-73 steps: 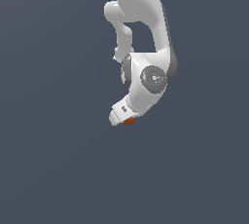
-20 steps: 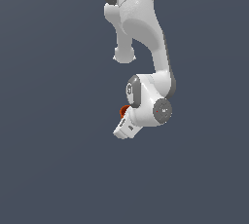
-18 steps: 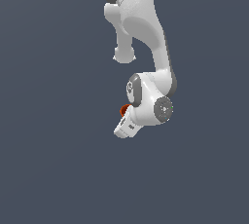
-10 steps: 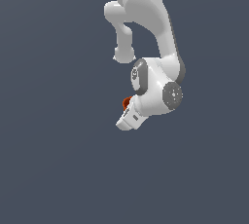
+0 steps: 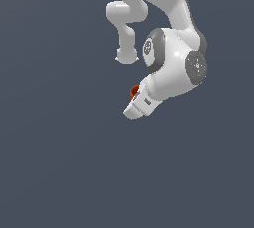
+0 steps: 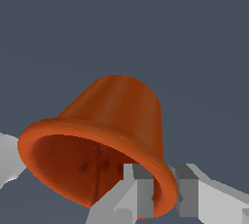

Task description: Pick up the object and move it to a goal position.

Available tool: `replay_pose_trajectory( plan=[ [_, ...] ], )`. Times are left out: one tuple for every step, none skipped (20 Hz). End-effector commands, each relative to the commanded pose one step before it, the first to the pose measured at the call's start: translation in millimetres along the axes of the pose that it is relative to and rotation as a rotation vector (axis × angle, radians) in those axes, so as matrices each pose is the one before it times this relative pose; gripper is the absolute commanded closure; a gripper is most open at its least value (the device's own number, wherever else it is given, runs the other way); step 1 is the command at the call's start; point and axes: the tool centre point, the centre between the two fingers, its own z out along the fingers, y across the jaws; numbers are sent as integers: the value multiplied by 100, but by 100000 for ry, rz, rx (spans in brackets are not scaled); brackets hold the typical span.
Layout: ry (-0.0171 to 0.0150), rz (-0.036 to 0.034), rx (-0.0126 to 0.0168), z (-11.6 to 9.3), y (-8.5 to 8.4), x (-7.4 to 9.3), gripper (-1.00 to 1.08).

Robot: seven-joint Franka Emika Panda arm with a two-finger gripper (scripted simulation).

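The object is a small orange-red cup (image 6: 104,135), round and hollow, with a flared rim. In the wrist view it fills the middle, tilted with its opening toward the camera. My gripper (image 6: 164,196) is shut on its rim, with one grey fingertip (image 6: 138,194) inside the cup and the other outside. In the exterior view only a small part of the cup (image 5: 133,91) shows, at the edge of the white hand (image 5: 145,102). The fingers are hidden there. The cup hangs in the air and touches nothing else.
A plain dark grey-blue surface (image 5: 59,162) fills the background of both views. The white arm's links (image 5: 173,58) hang above the hand. A blurred white part (image 6: 7,159) shows at the edge of the wrist view.
The hand has risen and shifted to the exterior view's right with the cup in it. The wrist has turned. The cup stays in the grip.
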Motion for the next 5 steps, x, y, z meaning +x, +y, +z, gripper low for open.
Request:
replay_pose_trajectory(
  plan=[
    [-32,33,51,-1005,-477,-482,108],
    [0,0,0,-234,-105,-99,108],
    [0,0,0,-166,-74,-70,108],
    [0,0,0,-100,-44,-41,108],
    [0,0,0,-33,-15,-14,108]
  ],
)
